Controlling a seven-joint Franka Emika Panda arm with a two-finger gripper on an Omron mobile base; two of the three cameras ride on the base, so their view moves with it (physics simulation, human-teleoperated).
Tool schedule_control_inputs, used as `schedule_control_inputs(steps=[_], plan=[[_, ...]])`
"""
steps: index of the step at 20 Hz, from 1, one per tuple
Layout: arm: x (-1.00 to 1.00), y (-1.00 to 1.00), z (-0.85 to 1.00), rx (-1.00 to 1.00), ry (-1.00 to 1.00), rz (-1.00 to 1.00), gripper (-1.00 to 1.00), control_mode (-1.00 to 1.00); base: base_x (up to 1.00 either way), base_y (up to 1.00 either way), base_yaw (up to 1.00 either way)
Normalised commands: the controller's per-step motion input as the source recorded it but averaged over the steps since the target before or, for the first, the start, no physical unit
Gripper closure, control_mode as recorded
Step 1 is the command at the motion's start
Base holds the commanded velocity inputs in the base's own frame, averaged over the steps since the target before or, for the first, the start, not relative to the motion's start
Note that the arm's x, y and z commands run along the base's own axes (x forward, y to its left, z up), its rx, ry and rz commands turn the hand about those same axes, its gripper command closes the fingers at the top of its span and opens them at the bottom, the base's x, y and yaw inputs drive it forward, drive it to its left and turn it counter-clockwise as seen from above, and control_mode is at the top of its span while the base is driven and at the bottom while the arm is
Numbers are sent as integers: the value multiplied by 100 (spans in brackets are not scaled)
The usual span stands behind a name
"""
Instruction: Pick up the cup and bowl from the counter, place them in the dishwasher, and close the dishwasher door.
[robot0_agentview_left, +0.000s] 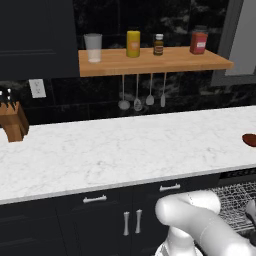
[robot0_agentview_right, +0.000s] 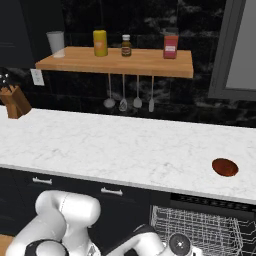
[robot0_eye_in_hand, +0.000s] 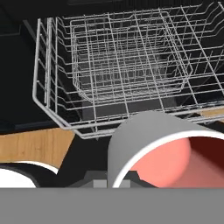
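The cup, pale grey-white outside and pink-red inside, lies on its side very close to the hand camera. My gripper is shut on it, with one fingertip on each side of the cup's wall. The cup hangs just in front of and above the grey wire rack of the open dishwasher. The dark red-brown bowl sits on the white marble counter at the right, above the dishwasher; in the left base view the bowl is at the right edge. My arm reaches low toward the rack.
A wooden shelf on the back wall carries a clear tumbler, a yellow jar, a small bottle and a red jar. Utensils hang below it. A knife block stands at the counter's left. Dark cabinets with silver handles sit left of the dishwasher.
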Motion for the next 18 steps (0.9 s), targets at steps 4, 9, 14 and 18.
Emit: schedule_control_inputs(steps=[4, 9, 14, 18], plan=[[-5, 0, 0, 0, -21, 24, 100, -100, 0, 0, 0], [-20, 0, 0, 0, -25, 29, 100, -100, 0, 0, 0], [5, -3, 0, 0, -5, 18, 100, -100, 0, 0, 0], [20, -16, 0, 0, 0, 13, 100, -100, 0, 0, 0]])
